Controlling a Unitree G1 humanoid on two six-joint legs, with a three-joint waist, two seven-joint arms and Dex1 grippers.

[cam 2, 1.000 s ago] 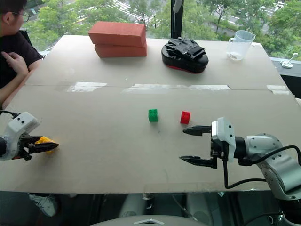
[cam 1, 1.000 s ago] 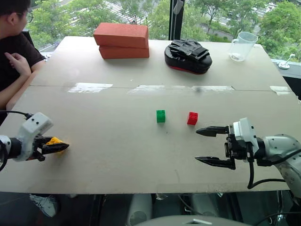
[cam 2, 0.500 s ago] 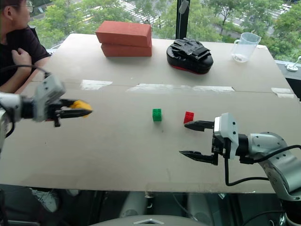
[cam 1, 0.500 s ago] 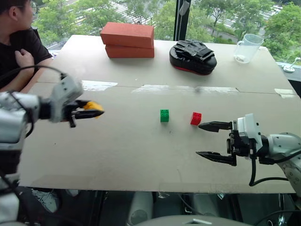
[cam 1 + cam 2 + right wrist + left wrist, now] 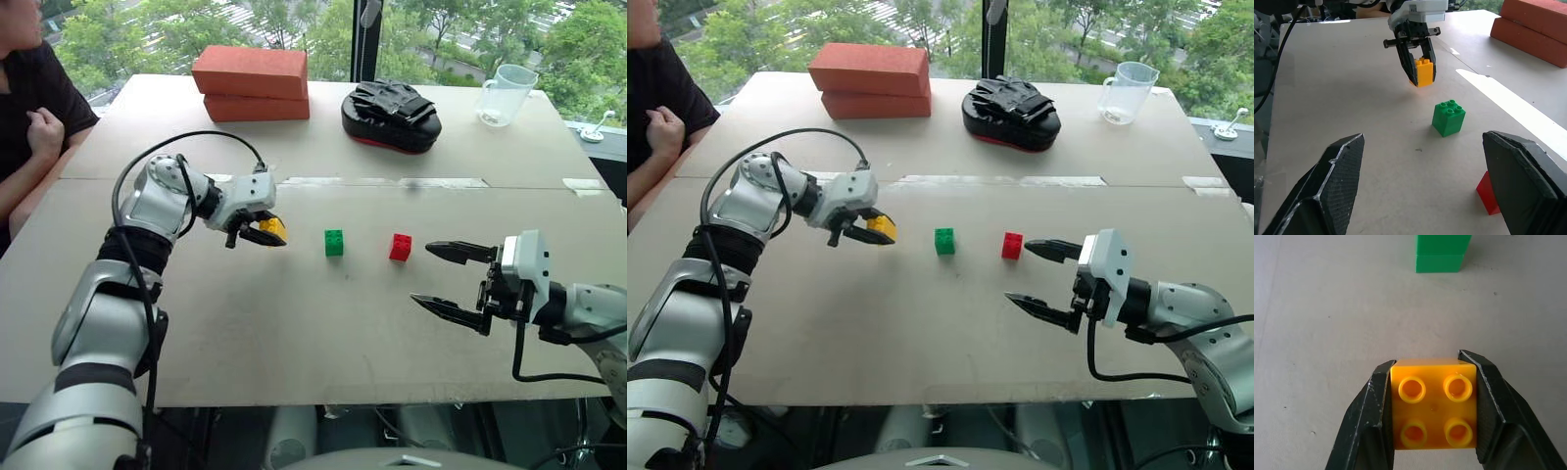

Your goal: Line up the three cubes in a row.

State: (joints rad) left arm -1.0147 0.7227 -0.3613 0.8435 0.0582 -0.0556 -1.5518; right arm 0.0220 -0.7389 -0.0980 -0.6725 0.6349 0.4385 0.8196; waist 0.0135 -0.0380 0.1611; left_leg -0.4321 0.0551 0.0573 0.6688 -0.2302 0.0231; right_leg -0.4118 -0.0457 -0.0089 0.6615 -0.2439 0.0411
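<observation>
Left gripper (image 5: 266,233) clamped on yellow cube (image 5: 274,228), at nine o'clock of green cube (image 5: 334,242); right gripper (image 5: 453,282) wide open, empty.

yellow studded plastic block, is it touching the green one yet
Apart. The right wrist view shows bare table between the yellow studded plastic block, clamped in the left gripper, and the green studded plastic block.

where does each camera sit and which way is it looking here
Head eyes: look forward and down over the table; both arms show, left gripper holding the yellow cube.
Left wrist: looks along its fingers gripping the yellow cube, green cube ahead.
Right wrist: looks between its open fingers at green, red cube, and the left gripper.
Shared: yellow and green cubes.
</observation>
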